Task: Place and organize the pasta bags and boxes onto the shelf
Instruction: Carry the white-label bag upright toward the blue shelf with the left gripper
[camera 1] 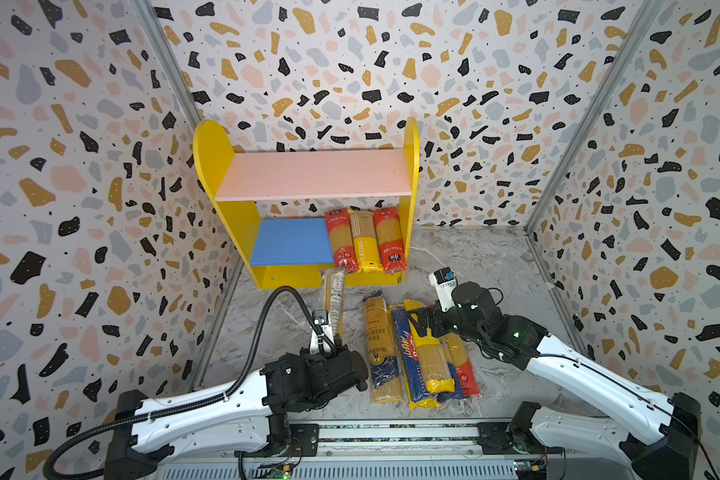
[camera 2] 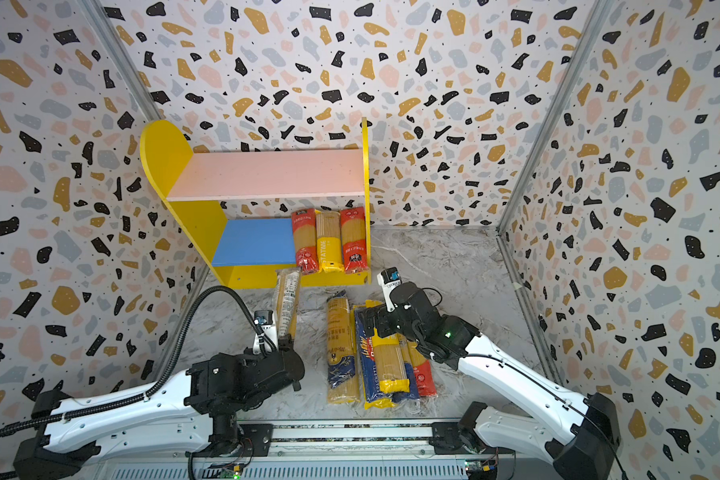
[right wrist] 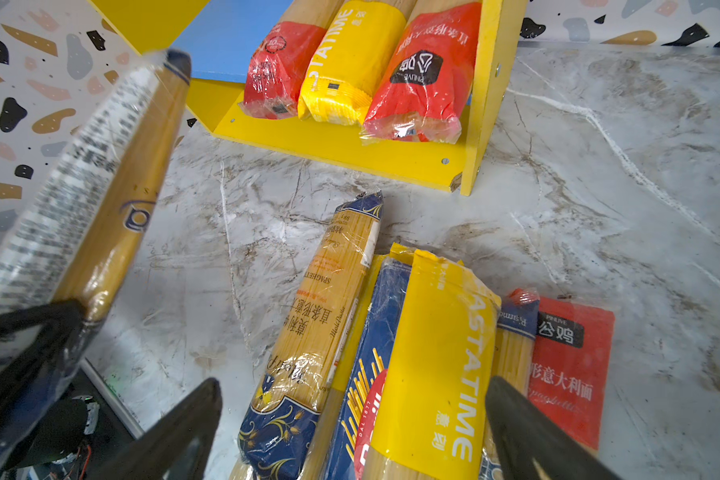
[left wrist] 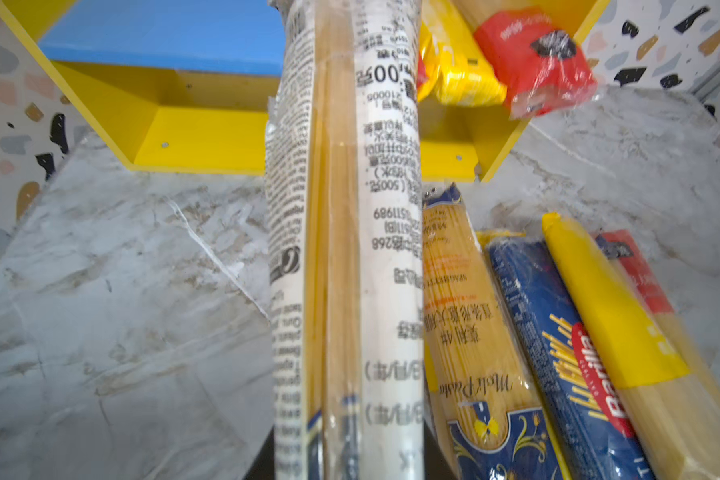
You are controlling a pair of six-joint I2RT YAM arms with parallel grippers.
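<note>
Left claw (camera 2: 285, 341) has a catch: it is clamped narrow on the near end of the white-label pack (camera 1: 332, 293). The pack is off the table (camera 1: 474, 257) and points straight at the shelf (camera 1: 208, 149). In both top views its far end reaches the shelf's yellow base front, just left of the packs already in. Whether it touches the wood cannot be told. In the left wrist view the printed wrapper fills the middle, noodles showing through a clear strip.

On the shelf, a row of three packs (camera 1: 364, 245) lies side by side at the right end of the blue board (camera 1: 292, 241), red, yellow, red. The last one sits against the right side panel.

Over to the right claw (right wrist: 354, 390): jaws spread wide, gripping nothing, poised over the pile on the table. Between the fingers (right wrist: 175, 428) in the right wrist view lie three packs. They are the gold pack (camera 1: 381, 345), the Barilla pack (camera 1: 406, 365) and the Pastatime pack (camera 1: 433, 361) on top of it. The red pack (camera 1: 466, 374) lies at the pile's right edge, outside the jaws. The fingers do not touch the wrappers.
</note>
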